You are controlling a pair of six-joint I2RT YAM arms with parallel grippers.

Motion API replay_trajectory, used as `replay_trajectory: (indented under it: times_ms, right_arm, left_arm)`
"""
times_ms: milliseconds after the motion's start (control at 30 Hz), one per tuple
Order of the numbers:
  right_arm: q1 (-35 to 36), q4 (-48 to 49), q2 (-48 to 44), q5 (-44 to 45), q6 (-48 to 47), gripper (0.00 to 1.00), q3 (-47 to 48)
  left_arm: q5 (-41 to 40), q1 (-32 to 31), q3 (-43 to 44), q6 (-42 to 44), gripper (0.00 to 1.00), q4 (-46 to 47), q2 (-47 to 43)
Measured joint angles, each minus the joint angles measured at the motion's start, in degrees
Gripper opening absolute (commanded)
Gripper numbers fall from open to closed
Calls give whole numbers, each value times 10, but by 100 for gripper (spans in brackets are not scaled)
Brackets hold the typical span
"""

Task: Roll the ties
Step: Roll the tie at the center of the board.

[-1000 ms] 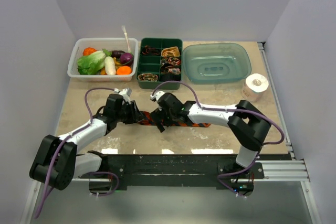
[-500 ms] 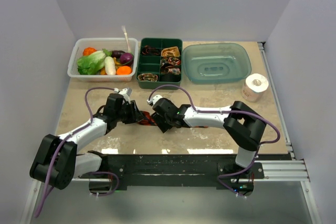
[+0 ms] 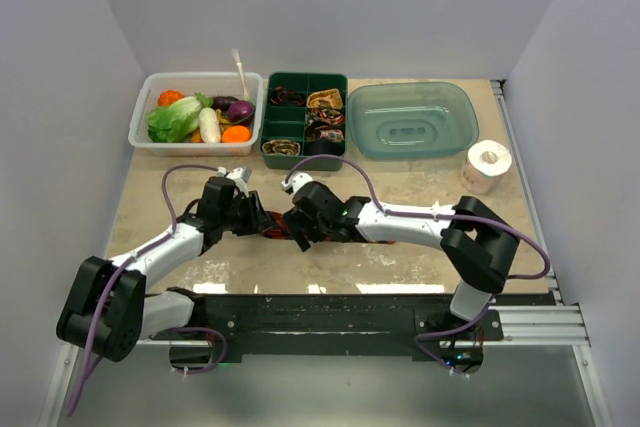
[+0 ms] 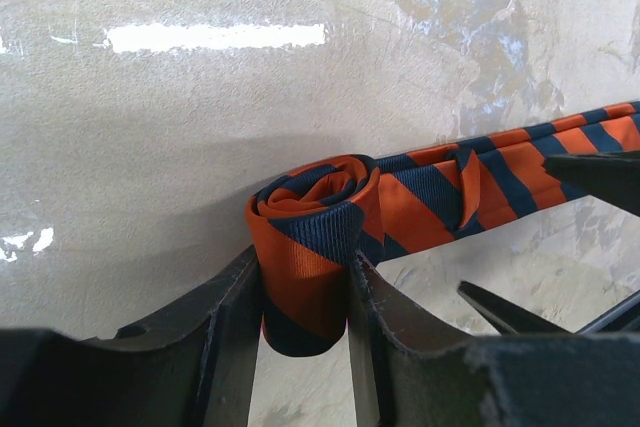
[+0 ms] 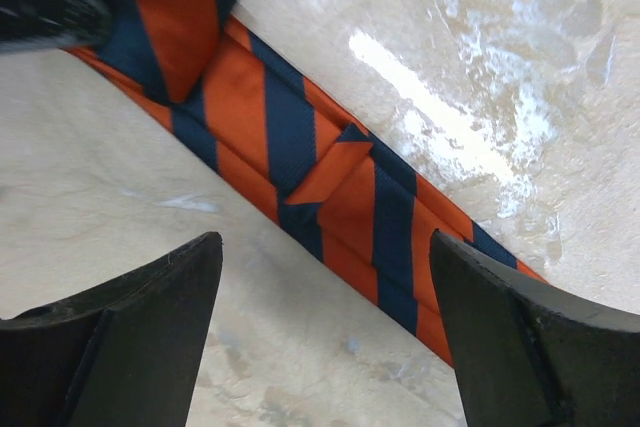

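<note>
Glossy beige tabletop [image 3: 150,202], mottled like stone, carries long streaks of lamp glare, and plain white walls close it in.

From above, the striped tie [image 3: 272,232] is almost wholly hidden beneath the two grippers, which meet at mid-table. Only a sliver of orange shows between them.

The left wrist view shows it plainly. The left gripper [image 4: 303,292] is clenched on the rolled end of the tie. Its matte black fingers [image 4: 235,317] press the two sides of a snug spiral of ribbed, faintly shiny fabric, and the bottom of the coil shows whole between them. The unrolled band leads off right along the table in orange and dark-blue diagonals, with a small crease beside the coil, and leaves the frame.

In the right wrist view, the right gripper [image 5: 322,247] stands released. Its broad dark fingers [image 5: 150,322] are wide apart with the flat band crossing the gap, and nothing is gripped. The band runs out of frame at both ends. A blurred dark shape in the upper-left corner is perhaps the other gripper's finger.

At the far edge of the table, coiled ties [image 3: 325,99] fill compartments of a green divided tray [image 3: 306,76], though their patterns are too small to read. A clear bin [image 3: 137,132] of vegetables, a translucent teal dish [image 3: 415,112] and a white paper roll [image 3: 488,165] sit alongside.
</note>
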Motion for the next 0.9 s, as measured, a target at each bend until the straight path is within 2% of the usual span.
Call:
replay_trajectory:
  times_ms: [233, 333, 467, 500, 600, 900]
  right_arm:
    - [0, 30, -12, -42, 9, 86, 17]
    - [0, 41, 0, -59, 13, 80, 30]
    - [0, 53, 27, -85, 21, 58, 48]
    - [0, 54, 35, -91, 23, 48, 53]
    - [0, 58, 58, -104, 33, 38, 67]
    - [0, 64, 120, -125, 51, 26, 94]
  left_arm:
    - [-12, 0, 7, 3, 40, -20, -4]
    - [-24, 0, 15, 3, 39, -35, -5]
    - [-40, -2, 25, 3, 39, -56, -6]
    - [-44, -3, 29, 3, 40, -63, -6]
    - [-55, -9, 37, 3, 40, -77, -6]
    - [-71, -17, 57, 5, 41, -115, -5]
